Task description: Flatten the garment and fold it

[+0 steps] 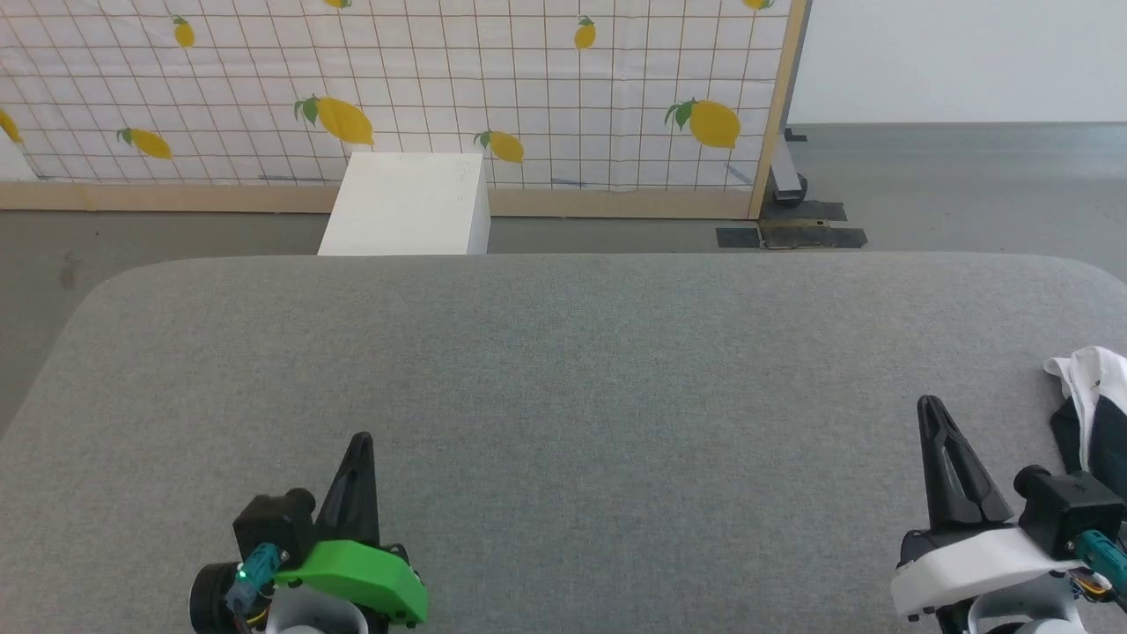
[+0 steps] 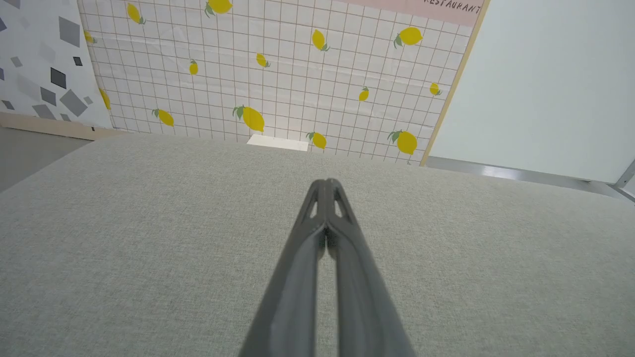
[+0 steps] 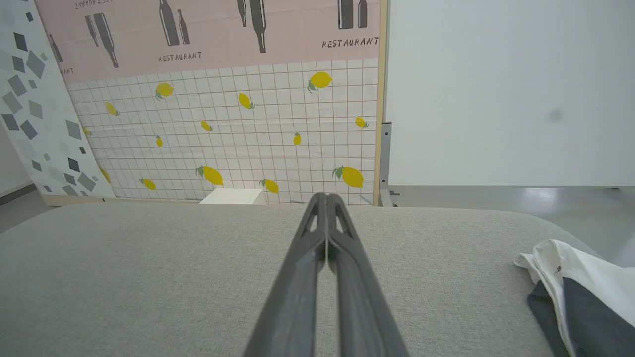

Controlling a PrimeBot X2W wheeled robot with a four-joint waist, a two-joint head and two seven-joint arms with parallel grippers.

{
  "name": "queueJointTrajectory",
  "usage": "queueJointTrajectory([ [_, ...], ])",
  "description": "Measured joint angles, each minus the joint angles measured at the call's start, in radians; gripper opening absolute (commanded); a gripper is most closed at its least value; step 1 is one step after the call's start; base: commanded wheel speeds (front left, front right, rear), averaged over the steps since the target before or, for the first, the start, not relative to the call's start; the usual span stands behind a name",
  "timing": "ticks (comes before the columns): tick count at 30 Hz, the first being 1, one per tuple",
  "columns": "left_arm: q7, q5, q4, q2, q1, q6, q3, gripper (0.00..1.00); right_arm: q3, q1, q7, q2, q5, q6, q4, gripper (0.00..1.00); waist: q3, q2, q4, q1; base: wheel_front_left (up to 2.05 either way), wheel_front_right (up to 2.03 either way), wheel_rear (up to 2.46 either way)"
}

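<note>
The garment (image 1: 1094, 387) lies crumpled at the right edge of the table (image 1: 563, 370), near the right gripper (image 1: 930, 405). This one and the left gripper (image 1: 361, 438) have jaws pressed together, holding nothing.

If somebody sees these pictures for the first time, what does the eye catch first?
The lemon-print screen behind the table draws the eye first, with a white box at its foot. Next come the wide grey table itself and the crumpled garment near its right edge, beside the shut right gripper.
</note>
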Motion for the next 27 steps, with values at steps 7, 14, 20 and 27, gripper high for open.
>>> queueJointTrajectory([
  [7, 0.012, 0.008, -0.011, 0.0, 0.0, 0.0, 0.003, 0.0, 0.003, 0.0, 0.007, 0.0, -0.002, 0.0, 0.0, 0.0, 0.003, 0.0, -0.001, 0.0, 0.0, 0.0, 0.0],
  [14, 0.028, 0.021, -0.028, 0.0, 0.0, 0.0, 0.006, 0.0, 0.007, 0.0, 0.016, 0.0, -0.007, 0.0, -0.001, 0.0, 0.006, 0.0, -0.002, 0.0, 0.0, 0.0, 0.0],
  [20, 0.04, 0.031, -0.038, 0.0, 0.0, 0.0, 0.009, 0.0, 0.01, -0.001, 0.022, 0.0, -0.012, 0.0, -0.001, 0.0, 0.009, 0.0, -0.003, 0.0001, 0.0, 0.0, 0.0],
  [27, 0.053, 0.039, -0.053, 0.0, 0.0, 0.0, 0.014, 0.0, 0.014, -0.001, 0.03, 0.0, -0.021, 0.0, -0.002, 0.0, 0.012, 0.0, -0.004, 0.0, 0.0, 0.0, 0.0],
])
